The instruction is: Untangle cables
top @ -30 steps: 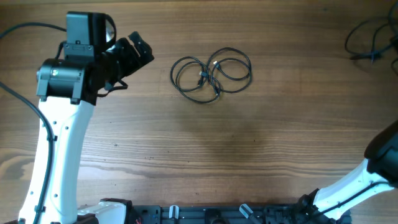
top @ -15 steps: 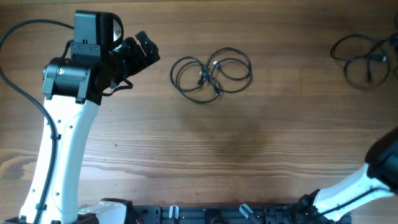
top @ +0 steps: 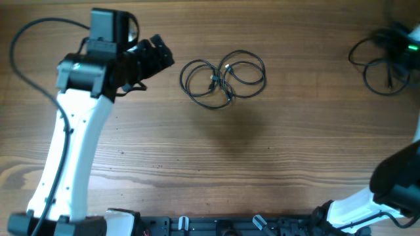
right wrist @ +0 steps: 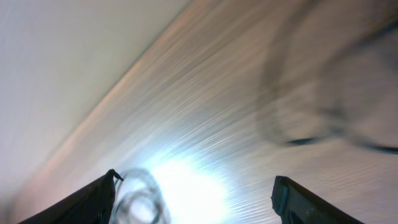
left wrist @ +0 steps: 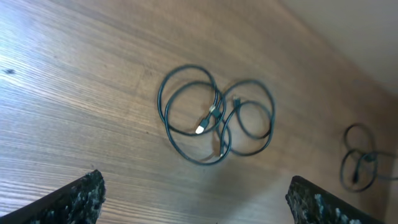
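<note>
The central black cables (top: pixel 223 80) lay knotted and untouched, left gripper (top: pixel 157 52) and right gripper (right wrist: pixel 196 199) both spread open, so the approach likely needed a descent onto one loop.

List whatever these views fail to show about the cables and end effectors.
- Central cable bundle: which strand crosses over which; strands too thin in overhead and left wrist views.
- Right-edge cable: partly hidden under the right end effector overhead; a motion-blurred smear in the right wrist view.
- Right end effector: blurred and cut by the overhead frame edge, so contact with that cable is unclear.
</note>
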Controlling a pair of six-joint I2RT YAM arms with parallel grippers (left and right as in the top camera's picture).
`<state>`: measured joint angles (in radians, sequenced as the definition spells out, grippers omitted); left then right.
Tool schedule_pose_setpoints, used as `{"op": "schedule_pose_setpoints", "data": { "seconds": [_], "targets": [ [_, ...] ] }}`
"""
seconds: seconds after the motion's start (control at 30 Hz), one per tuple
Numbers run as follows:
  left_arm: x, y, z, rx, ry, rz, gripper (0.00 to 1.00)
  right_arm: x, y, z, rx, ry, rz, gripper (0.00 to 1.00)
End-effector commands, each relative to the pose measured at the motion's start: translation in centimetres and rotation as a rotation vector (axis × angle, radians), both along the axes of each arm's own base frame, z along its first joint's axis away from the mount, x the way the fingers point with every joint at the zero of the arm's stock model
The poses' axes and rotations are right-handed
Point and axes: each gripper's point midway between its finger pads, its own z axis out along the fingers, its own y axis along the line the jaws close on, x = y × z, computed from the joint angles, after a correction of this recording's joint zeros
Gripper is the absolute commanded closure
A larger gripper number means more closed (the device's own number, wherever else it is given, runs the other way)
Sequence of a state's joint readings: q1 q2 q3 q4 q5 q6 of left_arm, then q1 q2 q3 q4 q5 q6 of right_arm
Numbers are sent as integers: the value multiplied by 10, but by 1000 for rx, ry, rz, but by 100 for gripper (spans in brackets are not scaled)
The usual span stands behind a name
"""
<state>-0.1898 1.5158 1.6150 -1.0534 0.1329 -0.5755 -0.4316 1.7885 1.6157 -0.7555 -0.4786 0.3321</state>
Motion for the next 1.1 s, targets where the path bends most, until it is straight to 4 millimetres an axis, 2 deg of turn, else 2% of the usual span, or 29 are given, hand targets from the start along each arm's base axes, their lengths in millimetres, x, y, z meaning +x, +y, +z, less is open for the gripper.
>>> {"op": "schedule_pose_setpoints", "data": {
  "seconds": [0.0,0.03,0.07,0.1,0.2,0.27,0.5,1.07],
  "targets": [
    [5,-19,-15,37,16,-114,6,9,92,5,4,-34,288,18],
    [6,-22,-17,45,16,-137,6,10,111,4,2,-35,333,18],
    [7,-25,-22,52,24,-160,8,10,140,4,-8,-38,402,18],
    [7,-29,-25,51,27,-201,9,10,161,2,-20,-34,448,18],
    [8,-37,-35,66,33,-307,10,7,197,-3,-54,-20,512,18],
    [10,-38,-43,68,52,-312,10,5,210,-4,-65,-18,536,18],
    [21,-40,-59,69,70,-312,6,-2,210,-9,-71,19,537,18],
    [26,-42,-58,64,55,-306,4,-10,202,-18,-98,81,513,17]
  ]
}}
